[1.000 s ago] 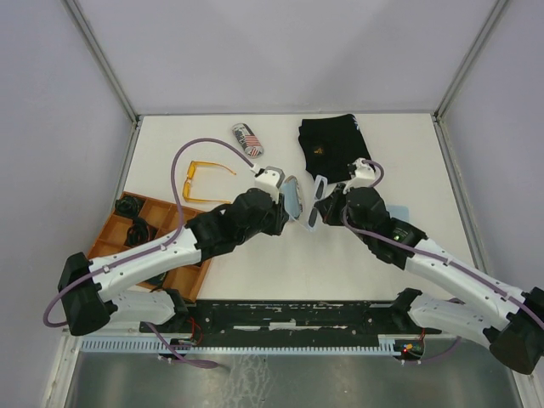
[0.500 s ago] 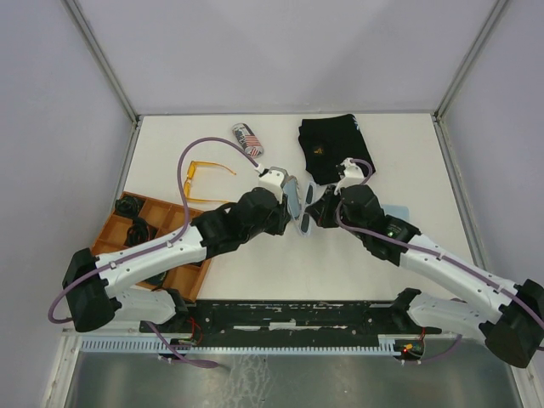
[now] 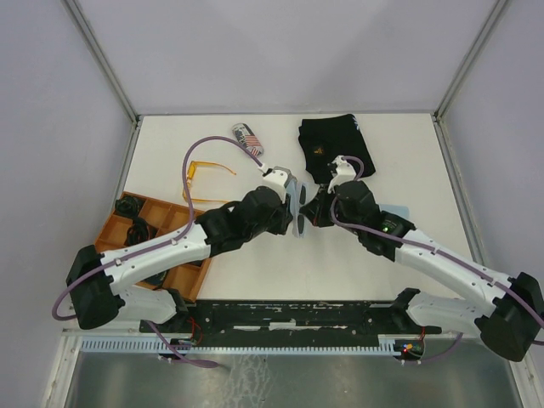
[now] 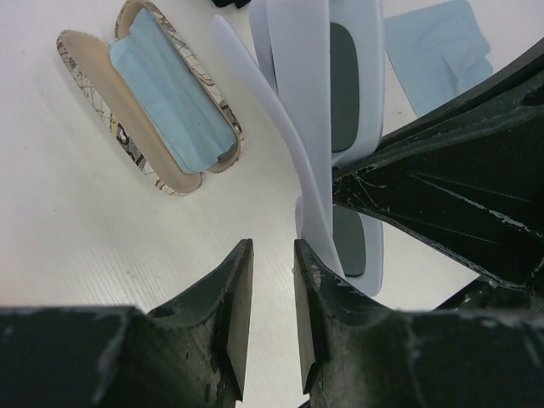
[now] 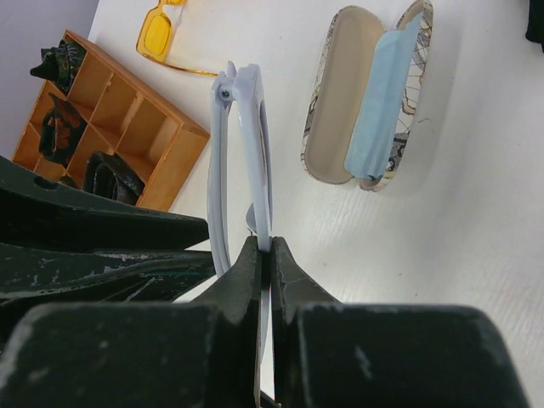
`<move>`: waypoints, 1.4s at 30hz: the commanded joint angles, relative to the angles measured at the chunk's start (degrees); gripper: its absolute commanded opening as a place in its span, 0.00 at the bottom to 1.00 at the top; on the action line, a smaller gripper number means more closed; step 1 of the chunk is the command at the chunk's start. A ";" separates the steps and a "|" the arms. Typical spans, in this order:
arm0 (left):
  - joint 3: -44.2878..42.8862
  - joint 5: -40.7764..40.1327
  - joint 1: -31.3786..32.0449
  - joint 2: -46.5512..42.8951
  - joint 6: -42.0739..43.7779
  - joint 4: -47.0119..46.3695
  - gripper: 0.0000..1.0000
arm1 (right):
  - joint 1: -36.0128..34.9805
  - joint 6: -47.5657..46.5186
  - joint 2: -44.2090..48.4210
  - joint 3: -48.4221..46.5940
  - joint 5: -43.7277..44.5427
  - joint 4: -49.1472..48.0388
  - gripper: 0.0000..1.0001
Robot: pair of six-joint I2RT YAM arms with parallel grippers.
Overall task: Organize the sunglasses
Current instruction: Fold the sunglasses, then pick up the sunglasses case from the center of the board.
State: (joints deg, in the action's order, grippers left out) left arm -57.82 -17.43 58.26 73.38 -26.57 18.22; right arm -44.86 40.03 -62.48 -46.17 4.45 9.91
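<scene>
White sunglasses (image 4: 310, 85) sit mid-air over worktop (image 3: 280, 263) centre, right gripper (image 5: 270, 246) jaws pinched shut on the frame, left gripper (image 4: 272, 251) jaws narrow w/ nothing between, just beside a temple; prob light, slick, hinges fragile, so grip the frame front, not the arms.

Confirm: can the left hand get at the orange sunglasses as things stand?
Probably yes. The orange sunglasses lie in the open on the table, nothing over them. The left hand looks empty; the right hand alone clamps the white sunglasses.
</scene>
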 commanded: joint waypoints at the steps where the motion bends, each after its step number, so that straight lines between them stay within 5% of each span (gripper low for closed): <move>1: -2.90 0.90 0.17 0.44 2.20 -2.41 0.33 | 0.04 -1.33 -0.89 -3.50 -2.16 -3.40 0.00; 10: -3.37 0.29 0.21 0.82 2.58 -2.63 0.33 | 0.04 -1.63 -2.14 -3.98 -3.43 -3.41 0.00; 17: 0.31 -2.98 -2.88 -2.14 1.11 -4.57 0.39 | 0.04 1.26 4.54 1.60 6.92 0.78 0.00; 26: 4.93 12.37 -19.73 1.23 -5.32 -13.34 0.44 | 0.04 1.16 10.91 6.23 8.08 7.06 0.00; 33: 2.94 16.26 -23.93 8.95 -6.84 -17.51 0.58 | 0.04 2.60 14.65 9.17 8.43 8.74 0.00; 42: 1.70 18.04 -25.64 17.22 -8.76 -21.02 0.58 | 0.04 2.82 16.71 10.37 8.54 9.91 0.00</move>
State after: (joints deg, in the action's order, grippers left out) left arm -53.08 -2.04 33.10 88.01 -32.60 2.48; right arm -44.84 42.37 -47.22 -35.99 11.75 20.71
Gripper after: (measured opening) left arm 0.586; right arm 0.056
